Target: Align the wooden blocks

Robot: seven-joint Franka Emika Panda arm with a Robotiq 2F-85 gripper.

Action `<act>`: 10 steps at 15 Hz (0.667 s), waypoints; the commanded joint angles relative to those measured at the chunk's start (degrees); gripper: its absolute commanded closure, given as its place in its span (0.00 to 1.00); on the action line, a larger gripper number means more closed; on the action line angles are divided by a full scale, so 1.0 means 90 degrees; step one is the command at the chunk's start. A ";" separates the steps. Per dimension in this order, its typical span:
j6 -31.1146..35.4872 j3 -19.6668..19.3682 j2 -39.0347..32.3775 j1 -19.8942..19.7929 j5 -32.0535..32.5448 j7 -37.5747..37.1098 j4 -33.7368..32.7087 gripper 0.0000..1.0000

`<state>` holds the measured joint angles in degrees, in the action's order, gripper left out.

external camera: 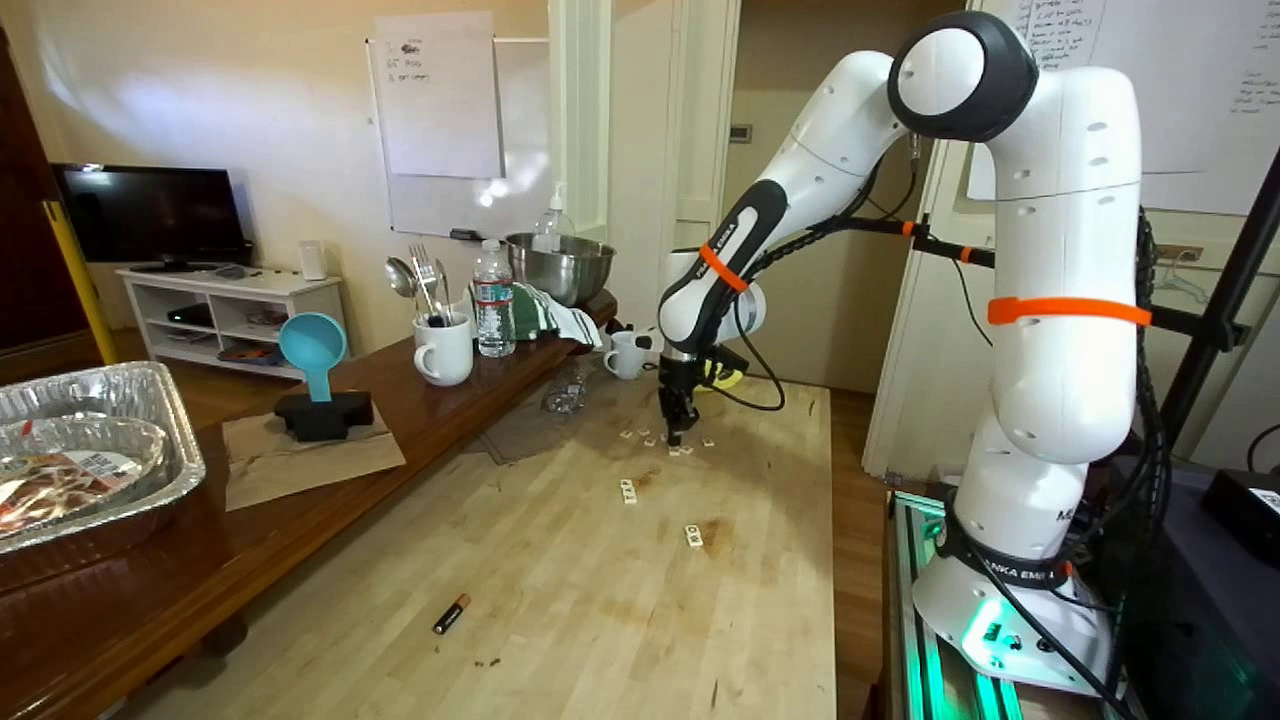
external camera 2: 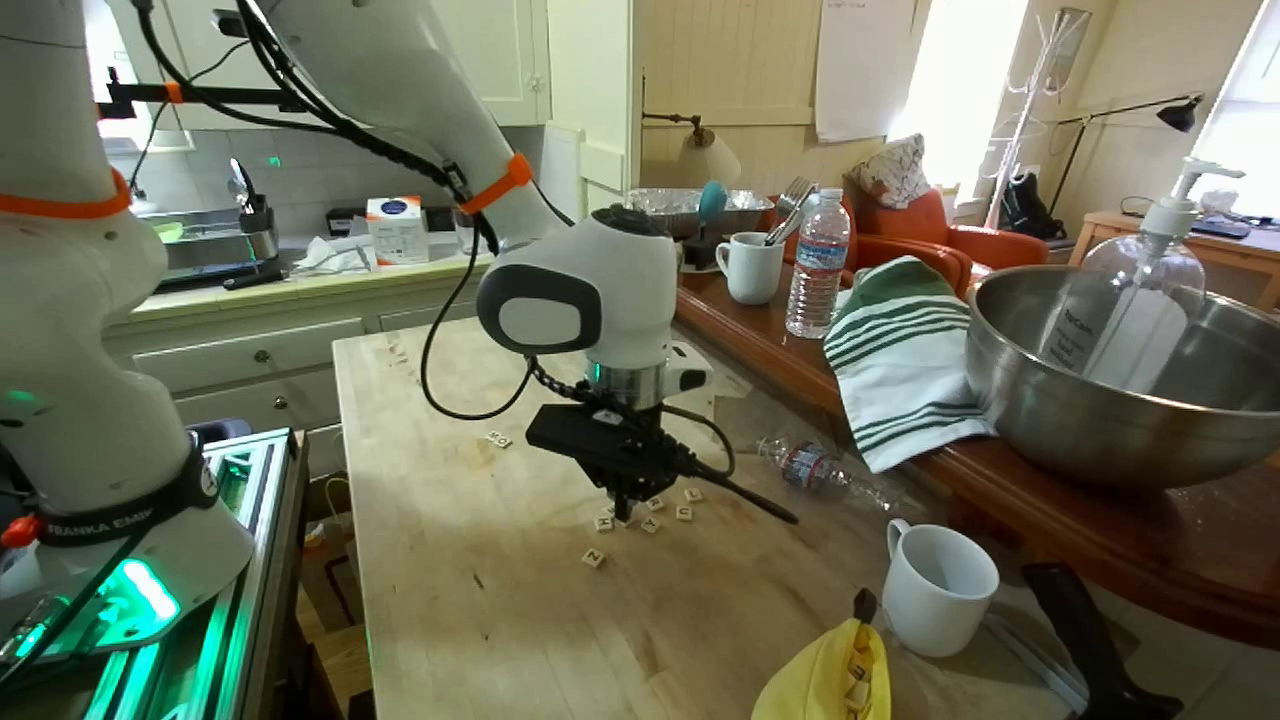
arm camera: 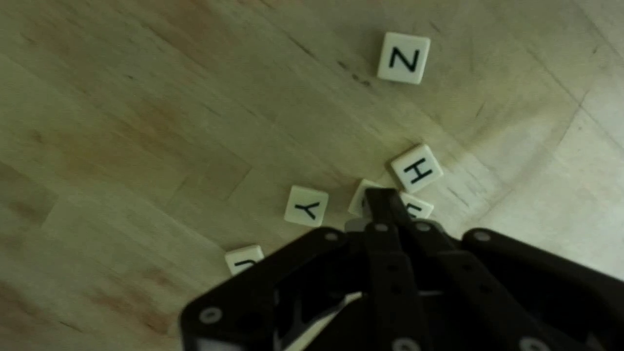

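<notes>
Since the fingers [arm camera: 382, 209] are pressed together and, in the wrist view, two half-hidden blocks [arm camera: 360, 201] flank them on the tabletop [arm camera: 170, 122], H block [arm camera: 417, 168] skewed just beyond the right one, aligning probably takes a sideways nudge.

Some wood blks [arm camera: 419, 204] partly behind hand [arm camera: 391, 207]

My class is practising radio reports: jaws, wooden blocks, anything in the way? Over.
Jaws shut, low among scattered wooden blocks. Short block row lies apart. Lying bottle off to one side, likely no obstacle.
</notes>
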<state>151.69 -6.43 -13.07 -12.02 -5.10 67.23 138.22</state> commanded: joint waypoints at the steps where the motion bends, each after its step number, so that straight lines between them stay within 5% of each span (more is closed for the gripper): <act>1: 0.0252 0.0153 -0.0214 -0.0171 -0.0044 0.0100 -0.0045 1.00; 10: 0.0680 0.0501 -0.0328 -0.0344 -0.0825 -0.0158 -0.0062 1.00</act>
<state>155.47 -4.49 -14.02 -13.57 -8.40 66.48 138.03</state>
